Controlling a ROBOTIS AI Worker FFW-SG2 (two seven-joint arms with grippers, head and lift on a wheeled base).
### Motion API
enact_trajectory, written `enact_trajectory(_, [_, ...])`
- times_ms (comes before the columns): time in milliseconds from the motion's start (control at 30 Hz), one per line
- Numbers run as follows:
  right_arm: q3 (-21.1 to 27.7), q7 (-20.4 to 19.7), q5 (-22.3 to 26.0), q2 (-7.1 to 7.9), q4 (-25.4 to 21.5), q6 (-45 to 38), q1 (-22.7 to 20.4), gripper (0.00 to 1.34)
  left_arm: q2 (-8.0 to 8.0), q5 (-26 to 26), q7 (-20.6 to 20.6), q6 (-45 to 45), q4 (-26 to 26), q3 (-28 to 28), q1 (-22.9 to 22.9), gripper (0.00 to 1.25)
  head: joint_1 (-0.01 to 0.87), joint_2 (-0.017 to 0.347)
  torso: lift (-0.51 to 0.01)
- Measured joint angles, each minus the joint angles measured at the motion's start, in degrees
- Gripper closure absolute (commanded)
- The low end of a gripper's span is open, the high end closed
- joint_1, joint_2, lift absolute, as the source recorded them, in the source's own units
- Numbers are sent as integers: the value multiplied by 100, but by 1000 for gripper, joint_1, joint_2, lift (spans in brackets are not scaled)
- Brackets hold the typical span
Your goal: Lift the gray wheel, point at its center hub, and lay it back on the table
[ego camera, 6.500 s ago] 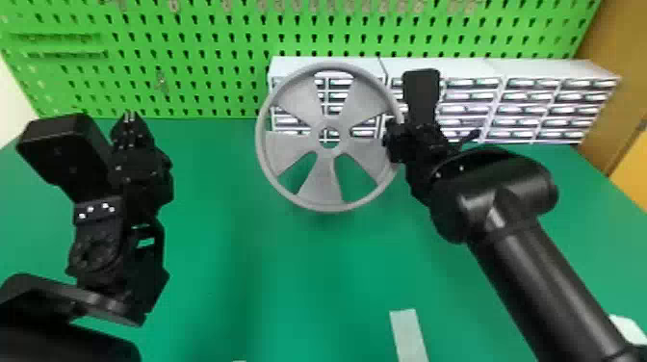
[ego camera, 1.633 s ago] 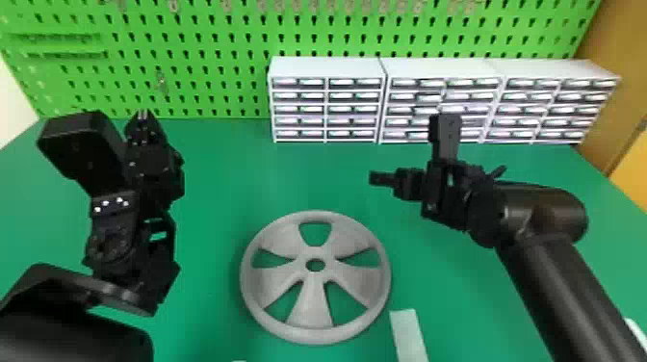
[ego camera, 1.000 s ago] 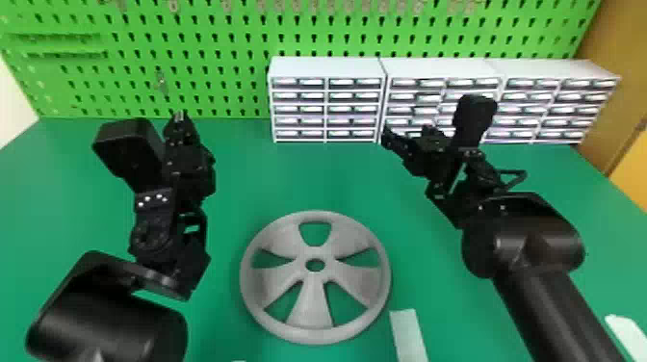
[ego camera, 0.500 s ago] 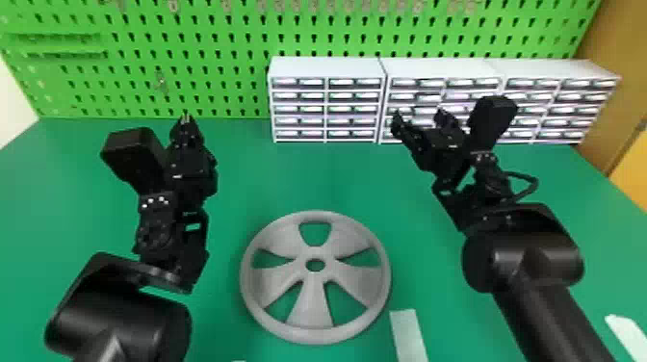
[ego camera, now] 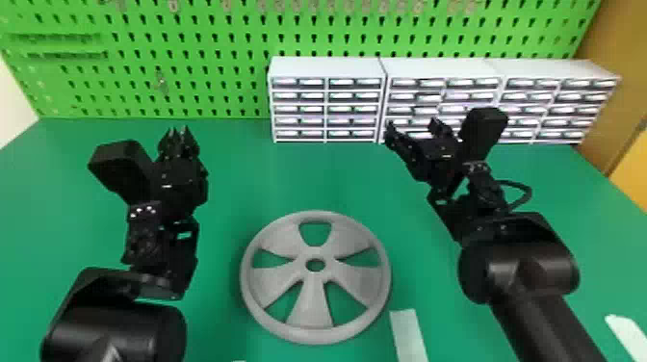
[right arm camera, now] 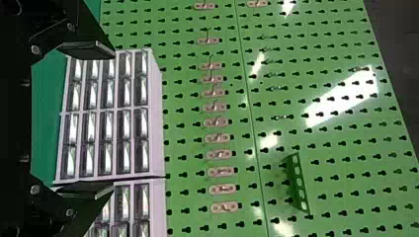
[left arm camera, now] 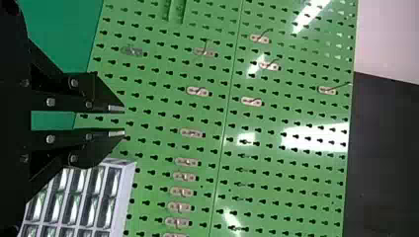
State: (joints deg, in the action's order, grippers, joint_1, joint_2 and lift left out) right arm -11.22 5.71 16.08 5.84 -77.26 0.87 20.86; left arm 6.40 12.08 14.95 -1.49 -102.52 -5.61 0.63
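Before a green pegboard (ego camera: 192, 30), the gray wheel (ego camera: 310, 308) is laid flat on the table (ego camera: 221, 293), presumably to finish the task, with left tool (ego camera: 178, 129) narrowly parted and right tool (ego camera: 411, 125) spread wide.

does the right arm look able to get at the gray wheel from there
Probably yes: the right gripper is open and empty, nothing covers the gray wheel, and the left gripper is off to the other side. It would likely need to come lower and nearer the robot.

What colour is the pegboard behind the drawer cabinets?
The pegboard is bright green, dotted with dark keyhole-shaped slots; the wrist views show it best.
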Motion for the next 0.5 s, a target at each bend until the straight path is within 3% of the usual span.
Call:
enact_trajectory(200, [-49, 0, 1, 36, -8, 34, 11, 338, -265, -84, -416, 0, 60, 279, -3, 733, 692, 48, -96])
enact_trajectory(400, [-71, 0, -2, 51, -12, 61, 5, 338, -415, -99, -642, -14, 122, 435, 6, 542, 692, 48, -96])
enact_trajectory(500, [-74, 0, -6, 55, -15, 69, 3, 338, -453, -112, -668, -17, 175, 470, 24, 529, 692, 48, -96])
